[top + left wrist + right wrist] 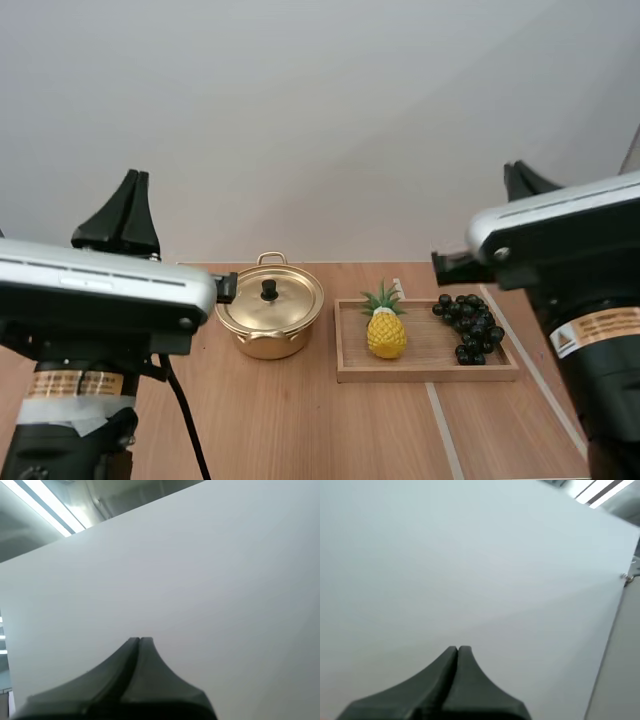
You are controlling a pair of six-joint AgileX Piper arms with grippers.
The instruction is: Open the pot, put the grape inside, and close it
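Note:
A gold pot (268,322) stands on the wooden table, its lid on, a black knob (269,290) at the lid's middle. Right of it lies a wooden tray (425,371) holding a bunch of dark grapes (469,326) at its right end. My left gripper (135,176) is raised high at the left, well above and short of the pot, its fingers together as one dark wedge (138,641). My right gripper (515,170) is raised at the right above the tray's end, its fingers (458,650) likewise shut on nothing. Both point at a plain white wall.
A yellow toy pineapple (385,328) lies in the tray's left half. Pale strips of tape (440,425) run across the table in front of and beside the tray. Bare wood lies in front of the pot and tray.

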